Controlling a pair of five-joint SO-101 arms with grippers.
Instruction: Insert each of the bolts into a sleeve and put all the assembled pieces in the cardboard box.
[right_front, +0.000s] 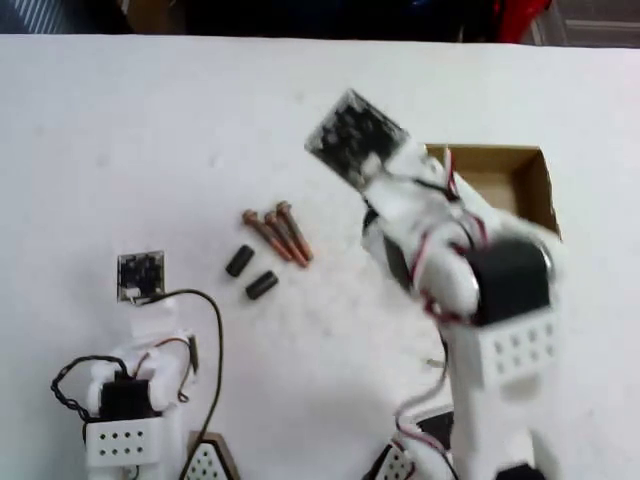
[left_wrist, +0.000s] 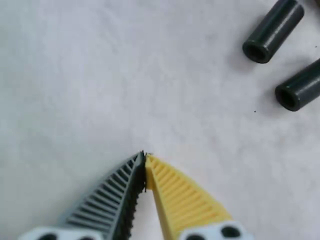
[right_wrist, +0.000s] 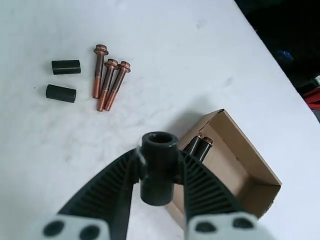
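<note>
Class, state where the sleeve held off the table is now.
In the right wrist view the sleeve sits clamped in the right gripper, above the table beside the cardboard box.

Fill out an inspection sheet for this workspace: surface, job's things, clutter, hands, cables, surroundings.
Surface: white table.
Job's things: three bolts side by side; two loose sleeves beside them; cardboard box holding two assembled pieces.
Clutter: nothing seen.
Hands: left hand shut, empty, over the table near the loose sleeves; right hand shut on a third sleeve.
Cables: black cable by the left arm; red and white wires on the right arm.
Surroundings: dark room beyond the table's far edge.
</note>
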